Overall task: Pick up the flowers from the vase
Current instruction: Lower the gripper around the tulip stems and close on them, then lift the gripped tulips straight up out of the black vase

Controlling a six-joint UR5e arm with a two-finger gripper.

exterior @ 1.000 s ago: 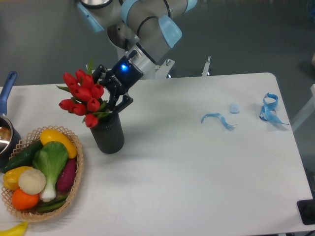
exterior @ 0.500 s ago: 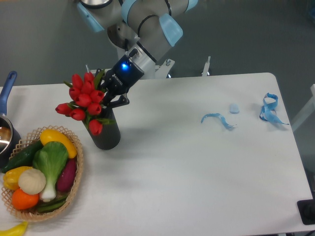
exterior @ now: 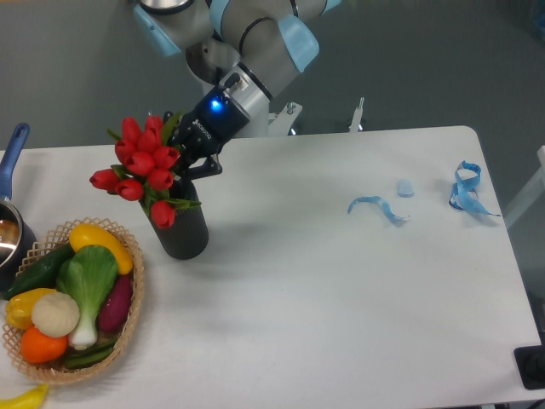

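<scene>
The bunch of red tulip buds with green leaves [exterior: 140, 169] sits above the mouth of the matte black cylindrical vase [exterior: 184, 231] at your table's left; your black two-finger gripper [exterior: 181, 156] is closed around the bunch's right side; just left of the vase stands a wicker basket [exterior: 132, 294] of colourful vegetables.

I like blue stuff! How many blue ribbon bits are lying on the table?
3: a curly strip right of the table's middle, a small pale piece just up and right of it, and a looped ribbon near the table's right edge. None looks hidden.
</scene>
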